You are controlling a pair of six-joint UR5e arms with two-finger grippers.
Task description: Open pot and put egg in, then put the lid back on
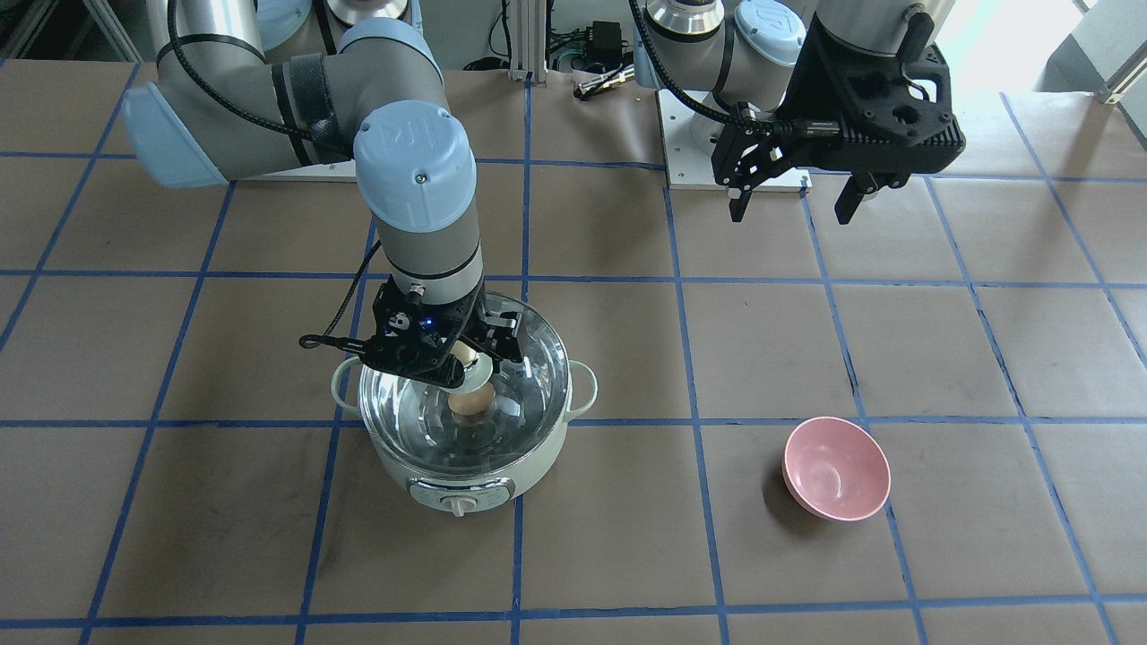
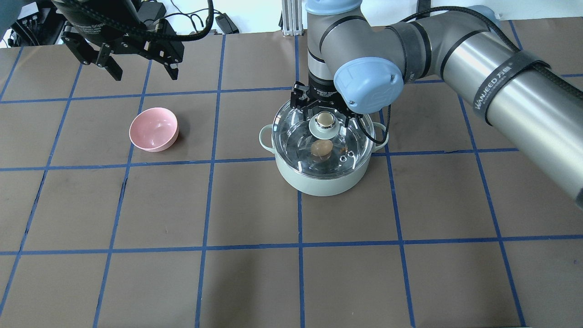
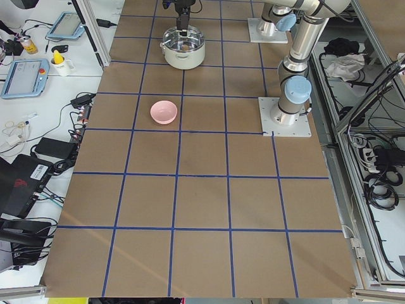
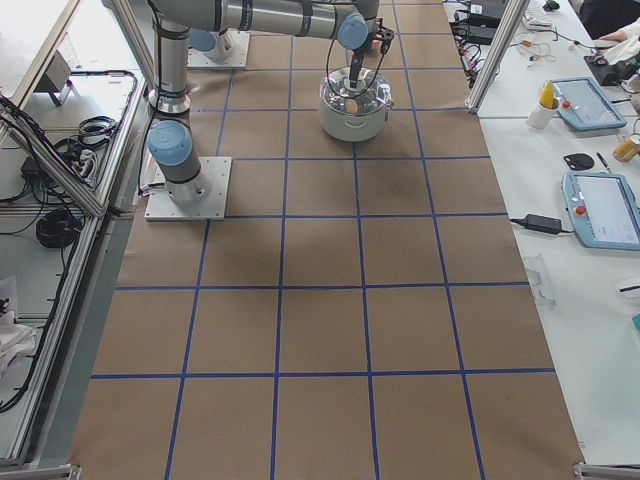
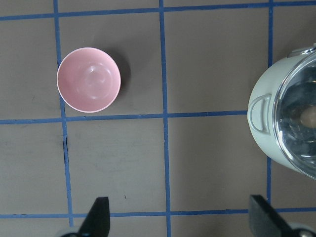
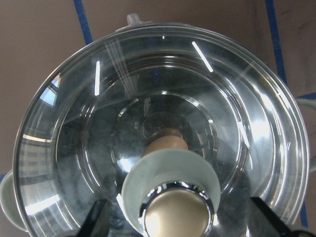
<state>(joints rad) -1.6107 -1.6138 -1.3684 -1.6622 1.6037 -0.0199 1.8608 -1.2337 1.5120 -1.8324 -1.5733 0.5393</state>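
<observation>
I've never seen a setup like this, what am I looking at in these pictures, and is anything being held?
Two robot arms work at a table, each ending in a two-finger gripper. Two pictures look down from behind and in front of the robot, two from the table's ends, two from cameras on the wrists. On the table stand a mint-green electric pot and a pink bowl. The pot's glass lid is on, an egg visible inside. The right gripper is open, fingers either side of the lid's knob without clamping it. The left gripper hangs open and empty above the table.
</observation>
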